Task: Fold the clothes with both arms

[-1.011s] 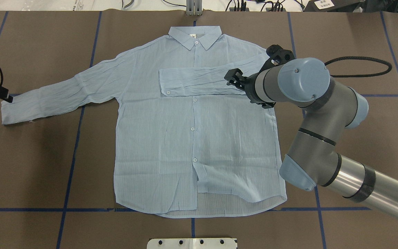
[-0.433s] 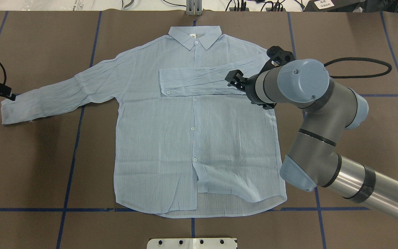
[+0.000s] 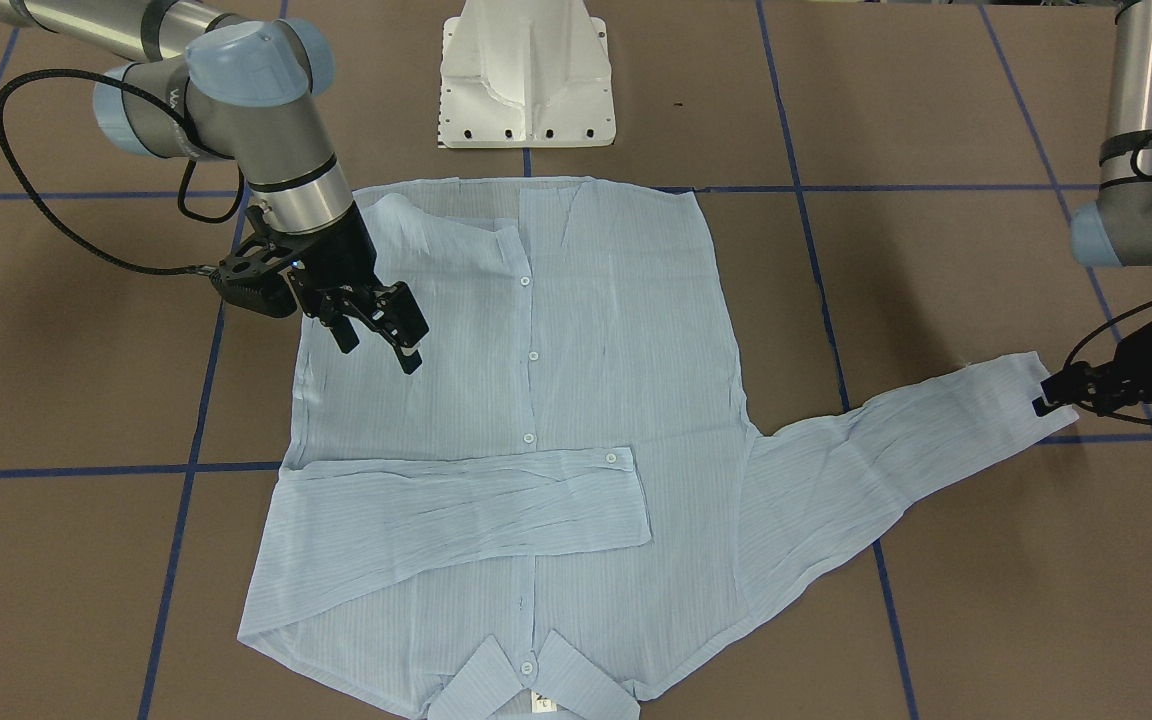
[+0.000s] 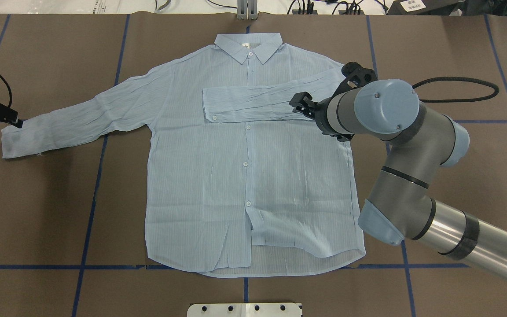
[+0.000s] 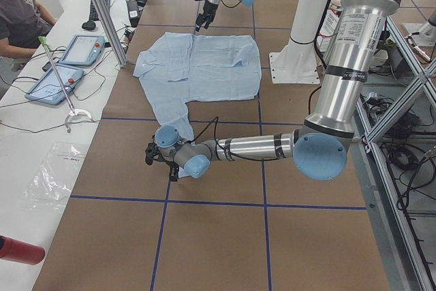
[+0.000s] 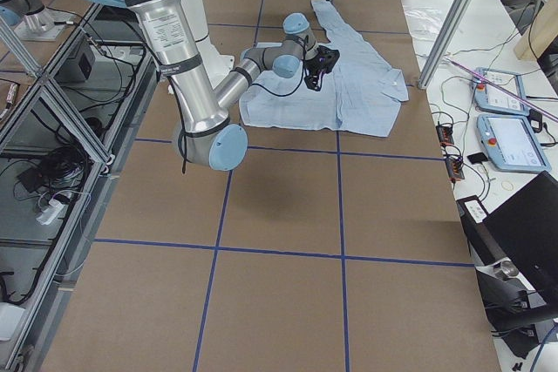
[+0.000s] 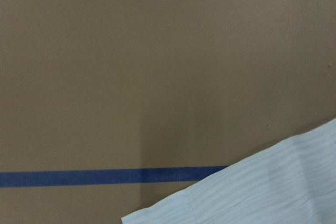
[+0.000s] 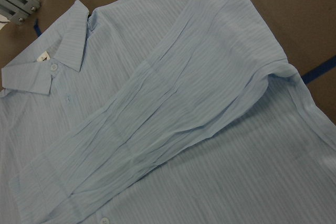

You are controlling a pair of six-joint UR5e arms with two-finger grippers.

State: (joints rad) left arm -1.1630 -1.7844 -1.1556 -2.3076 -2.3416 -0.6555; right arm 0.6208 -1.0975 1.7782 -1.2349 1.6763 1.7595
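Observation:
The pale-blue shirt lies flat on the brown table, buttons up and collar away from the robot. One sleeve is folded across the chest. The other sleeve stretches out to the robot's left. My right gripper hovers open and empty over the shirt's right side, just by the folded sleeve's shoulder end. My left gripper sits low at the far cuff, its tip at the cuff's corner. It is still open; I cannot tell whether it is starting to close. The left wrist view shows only table and the cuff.
The white pedestal base stands just beyond the shirt's hem. Blue tape lines cross the table. A metal post stands at the far edge. Beside the table, a person sits at a bench with tablets.
The right arm has drawn back slightly toward the robot, its gripper still open over the shirt. The left gripper has edged a little toward the cuff. The shirt has not moved.

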